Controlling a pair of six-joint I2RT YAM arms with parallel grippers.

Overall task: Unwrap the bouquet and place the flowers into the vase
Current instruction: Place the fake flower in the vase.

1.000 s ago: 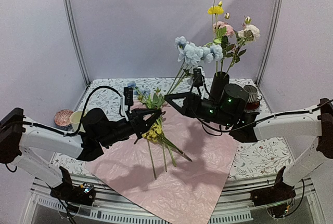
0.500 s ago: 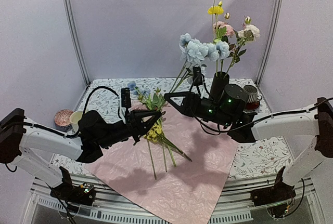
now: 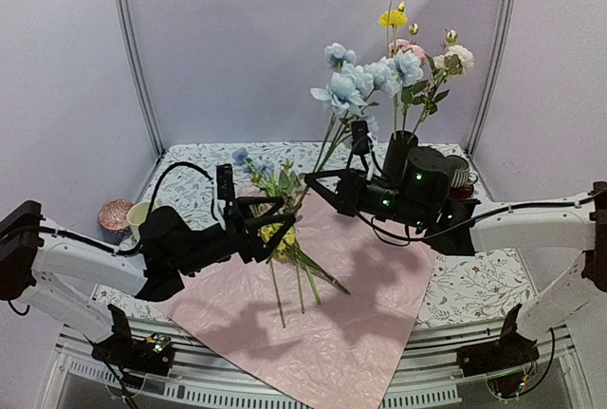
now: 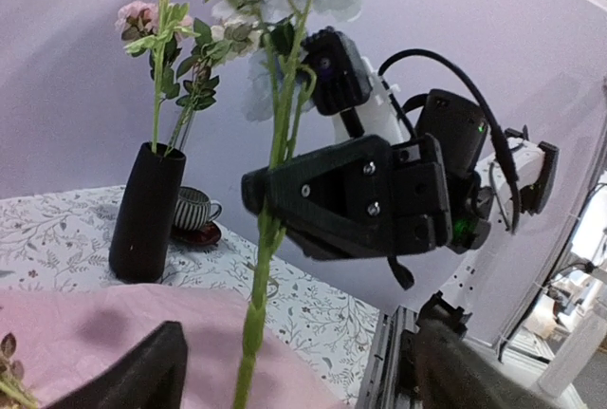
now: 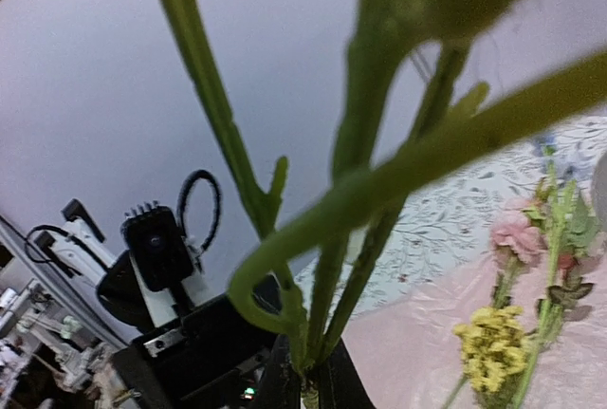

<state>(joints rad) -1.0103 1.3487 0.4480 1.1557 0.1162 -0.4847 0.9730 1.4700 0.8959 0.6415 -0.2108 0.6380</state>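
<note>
The space is enclosed by plain pale-lilac walls, which are joined at the back corners by slim grey metal posts. A table is covered by a white tablecloth printed with small leafy sprigs, and its near edge is framed by a metal rail. Everything is lit softly and evenly.

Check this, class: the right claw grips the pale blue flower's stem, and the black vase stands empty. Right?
The vase is not empty: yellow and pink flowers already stand in it, as the top external view shows. The right claw does grip the pale blue flower's stem.
</note>
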